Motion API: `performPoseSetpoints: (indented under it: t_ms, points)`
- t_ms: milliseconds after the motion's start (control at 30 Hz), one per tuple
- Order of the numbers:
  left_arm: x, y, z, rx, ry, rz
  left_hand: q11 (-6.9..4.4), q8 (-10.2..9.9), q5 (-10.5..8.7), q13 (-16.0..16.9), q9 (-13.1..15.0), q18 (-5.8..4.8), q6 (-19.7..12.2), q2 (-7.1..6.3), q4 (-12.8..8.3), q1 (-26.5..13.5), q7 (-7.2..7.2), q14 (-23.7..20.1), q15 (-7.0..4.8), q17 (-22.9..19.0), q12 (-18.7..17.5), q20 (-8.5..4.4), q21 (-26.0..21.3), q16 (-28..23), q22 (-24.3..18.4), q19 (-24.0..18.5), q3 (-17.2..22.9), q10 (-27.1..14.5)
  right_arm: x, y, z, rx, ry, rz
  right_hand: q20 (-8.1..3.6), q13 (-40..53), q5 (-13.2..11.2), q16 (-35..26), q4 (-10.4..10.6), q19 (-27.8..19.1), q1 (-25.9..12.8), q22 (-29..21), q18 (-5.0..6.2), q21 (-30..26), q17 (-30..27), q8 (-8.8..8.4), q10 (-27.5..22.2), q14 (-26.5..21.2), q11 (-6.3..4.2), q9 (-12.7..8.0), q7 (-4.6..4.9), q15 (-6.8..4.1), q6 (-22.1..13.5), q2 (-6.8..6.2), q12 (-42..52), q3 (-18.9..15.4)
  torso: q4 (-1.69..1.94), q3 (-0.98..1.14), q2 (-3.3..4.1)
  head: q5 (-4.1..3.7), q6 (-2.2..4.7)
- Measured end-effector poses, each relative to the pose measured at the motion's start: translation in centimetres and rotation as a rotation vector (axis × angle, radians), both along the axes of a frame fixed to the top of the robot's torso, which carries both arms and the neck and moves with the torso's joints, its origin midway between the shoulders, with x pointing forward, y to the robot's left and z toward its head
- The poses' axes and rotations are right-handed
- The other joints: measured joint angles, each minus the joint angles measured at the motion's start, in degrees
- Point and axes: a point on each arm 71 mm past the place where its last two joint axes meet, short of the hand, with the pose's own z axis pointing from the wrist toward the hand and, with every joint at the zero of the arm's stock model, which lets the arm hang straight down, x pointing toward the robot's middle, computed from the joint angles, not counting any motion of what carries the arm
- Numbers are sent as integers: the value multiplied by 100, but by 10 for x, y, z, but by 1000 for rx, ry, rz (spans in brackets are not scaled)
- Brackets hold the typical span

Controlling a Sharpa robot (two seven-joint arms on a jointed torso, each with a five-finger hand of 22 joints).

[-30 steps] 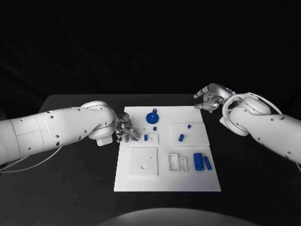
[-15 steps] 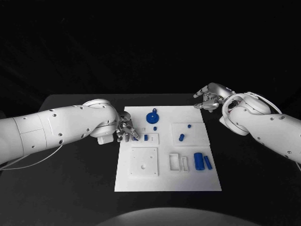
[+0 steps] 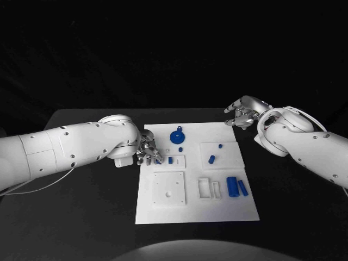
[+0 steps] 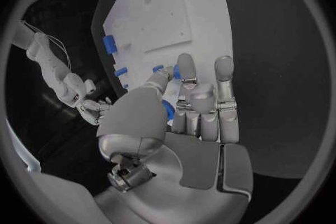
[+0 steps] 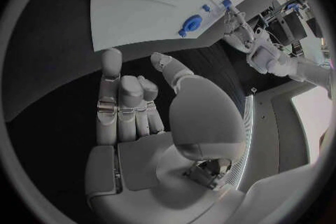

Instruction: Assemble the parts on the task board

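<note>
Task board seen at frame centre on black tabletop. Left hand placed at board's left edge, fingers curled around small blue part, pinched against thumb. Right hand held off board's upper right corner, fingers curled in, nothing held. Blue round part lies upper centre of board; two blue cylinders lie at right, below centre.

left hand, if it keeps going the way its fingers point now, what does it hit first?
Probably the white plate on the task board, just beneath the left hand; its fingertips already sit at a blue piece. Depth is unclear.
</note>
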Motion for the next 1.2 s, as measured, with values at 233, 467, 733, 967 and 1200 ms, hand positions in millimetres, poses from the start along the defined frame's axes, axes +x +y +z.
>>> performPoseSetpoints:
  t_ms: [233,467,733,967,1200]
  points:
    - [1,-1,0,4,-9,-1,-19,17,55,-42,140,0,13,-12,12,-12,-9,29,-25,34,69,-21,0,0,0,21,12,19,0,0,0,0,0,1,0,0,0,0,0,0,0,0,0,0,0,0,0,0,0,0,1,0,0,0,0,0,-1,-2,1,-6,9]
    - [1,-3,-1,8,-12,-5,-30,34,132,-116,454,0,65,-43,-7,-157,23,55,-42,126,174,-21,0,0,-1,21,62,30,0,0,0,0,1,1,0,0,0,0,0,0,0,0,0,0,0,0,0,0,0,0,1,0,-1,0,0,0,0,-2,1,-7,7]
    - [1,-3,-1,10,-15,-8,-32,33,216,-454,776,0,112,-55,-53,-253,48,85,-57,284,352,0,23,7,-2,42,108,32,0,0,0,-1,1,0,0,1,0,0,-9,0,0,1,0,0,0,0,0,0,0,0,2,0,-2,0,0,41,1,-2,2,-12,5]
    - [1,-4,-1,11,-17,-11,-31,32,222,-507,949,0,116,-69,-60,-283,49,102,-56,382,396,0,23,49,-2,42,140,33,0,0,0,-1,1,0,0,1,31,0,-9,0,0,1,0,0,0,0,0,0,0,0,-1,0,1,0,0,41,1,-2,1,-22,-5]
    - [0,-5,-1,12,-18,-14,-46,34,251,-581,1401,0,136,-59,-174,-477,68,103,-55,492,466,0,46,88,-3,42,338,48,0,-1,0,-2,1,0,0,1,67,0,-9,0,0,-4,0,0,0,0,0,0,0,0,-10,0,10,0,0,41,4,-2,1,-26,-8]
